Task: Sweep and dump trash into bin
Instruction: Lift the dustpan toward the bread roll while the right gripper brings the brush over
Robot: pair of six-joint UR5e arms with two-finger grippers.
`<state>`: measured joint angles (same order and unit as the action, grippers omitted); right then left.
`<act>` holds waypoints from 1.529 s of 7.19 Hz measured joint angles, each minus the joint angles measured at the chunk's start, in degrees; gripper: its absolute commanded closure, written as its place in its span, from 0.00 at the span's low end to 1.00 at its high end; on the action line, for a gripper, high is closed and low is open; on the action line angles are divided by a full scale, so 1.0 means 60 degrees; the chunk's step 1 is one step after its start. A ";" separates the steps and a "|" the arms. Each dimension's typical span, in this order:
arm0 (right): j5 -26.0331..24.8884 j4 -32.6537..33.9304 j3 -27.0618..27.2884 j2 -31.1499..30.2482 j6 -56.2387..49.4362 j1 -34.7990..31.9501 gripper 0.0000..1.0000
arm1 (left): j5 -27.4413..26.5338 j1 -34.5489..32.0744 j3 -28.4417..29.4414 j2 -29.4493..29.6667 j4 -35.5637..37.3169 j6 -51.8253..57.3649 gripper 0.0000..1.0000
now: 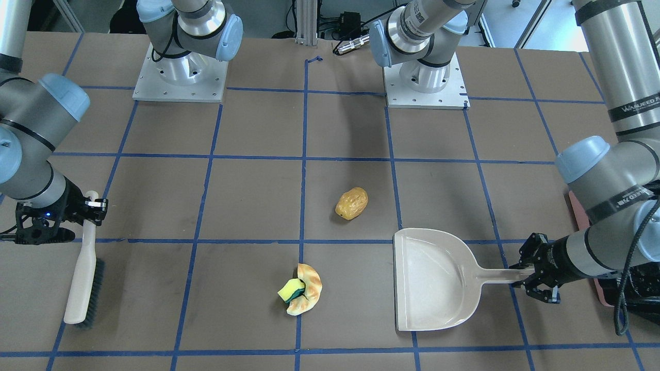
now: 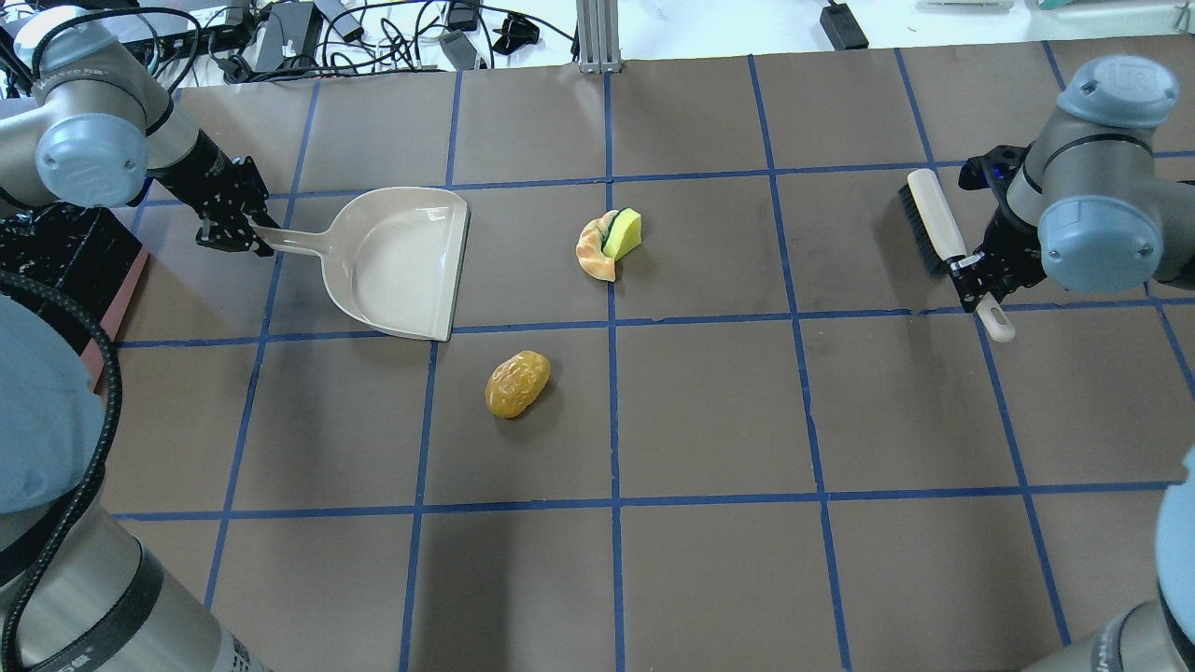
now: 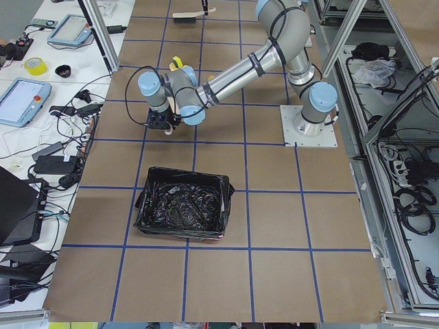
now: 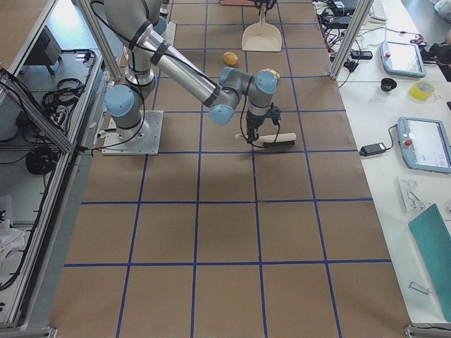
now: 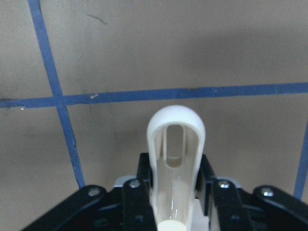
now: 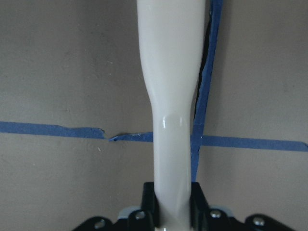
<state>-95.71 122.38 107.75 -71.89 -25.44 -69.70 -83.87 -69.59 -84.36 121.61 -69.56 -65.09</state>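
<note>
The trash lies mid-table: a golden-yellow wrinkled lump [image 1: 351, 203] [image 2: 517, 383], and a tan dumpling [image 1: 311, 293] [image 2: 591, 254] with a yellow-green sponge chunk [image 1: 290, 290] [image 2: 624, 231] against it. My left gripper [image 1: 531, 278] [image 2: 245, 231] is shut on the handle [image 5: 175, 144] of the beige dustpan [image 1: 433, 278] [image 2: 401, 261], which is tilted with its handle raised, its mouth toward the trash. My right gripper [image 1: 90, 206] [image 2: 976, 271] is shut on the handle [image 6: 171, 96] of the beige brush [image 1: 82, 278] [image 2: 929, 219], well off to the side of the trash. The black-lined bin [image 3: 182, 212] stands beyond my left arm.
The bin's pink rim [image 1: 580, 216] and black bag [image 2: 56, 252] show on the table behind the left gripper. Both arm bases [image 1: 180, 77] [image 1: 425, 82] are bolted at the robot's side. Blue tape lines grid the brown table [image 2: 709, 401].
</note>
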 measured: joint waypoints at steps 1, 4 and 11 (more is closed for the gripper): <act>-0.0003 -0.0001 -0.0023 -0.0024 0.0017 -0.0002 1.00 | 0.0101 -0.0088 0.0024 -0.0036 0.0068 0.0006 1.00; -0.0066 -0.0202 -0.0593 -0.0029 0.1081 -0.0208 1.00 | 0.0017 -0.0646 0.0444 -0.0020 -0.0002 -0.0311 1.00; -0.0106 -0.0692 -0.1173 0.0591 0.4134 -0.3200 1.00 | -0.0652 -0.2190 0.2904 0.1282 -0.1734 -0.3597 1.00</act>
<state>-96.35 118.23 100.72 -68.34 -0.63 -88.90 -87.78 -82.73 -66.94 129.30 -79.96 -86.67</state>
